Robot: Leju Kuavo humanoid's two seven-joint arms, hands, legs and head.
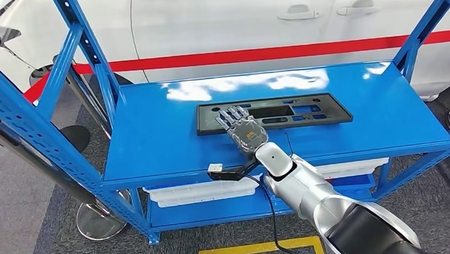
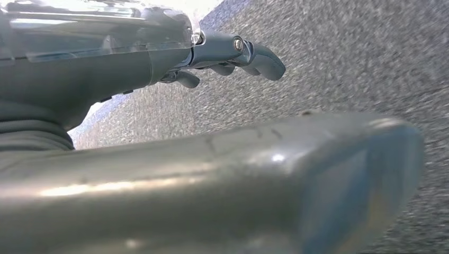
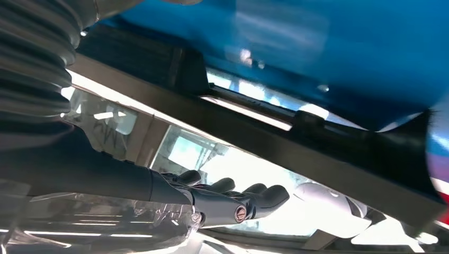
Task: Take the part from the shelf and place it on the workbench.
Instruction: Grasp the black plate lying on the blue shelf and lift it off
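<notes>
A flat black panel part [image 1: 305, 110] with several cut-outs lies on the blue shelf top [image 1: 151, 138]. My right hand [image 1: 242, 129] reaches in from the front, fingers stretched out and slightly spread over the part's near left end, gripping nothing. In the right wrist view the dark fingers [image 3: 233, 198] extend straight beside the part's black frame [image 3: 254, 132], with glossy blue shelf behind it. Whether the fingers touch the part I cannot tell. My left hand [image 2: 227, 55] hangs over grey carpet with its fingers loosely extended and nothing in them.
A white car [image 1: 233, 19] behind a red barrier belt stands close behind the shelf. Slanted blue uprights [image 1: 24, 117] frame both ends. White trays [image 1: 203, 191] sit on the lower shelf. A round stand base [image 1: 100, 222] and a yellow floor marking [image 1: 261, 250] lie in front.
</notes>
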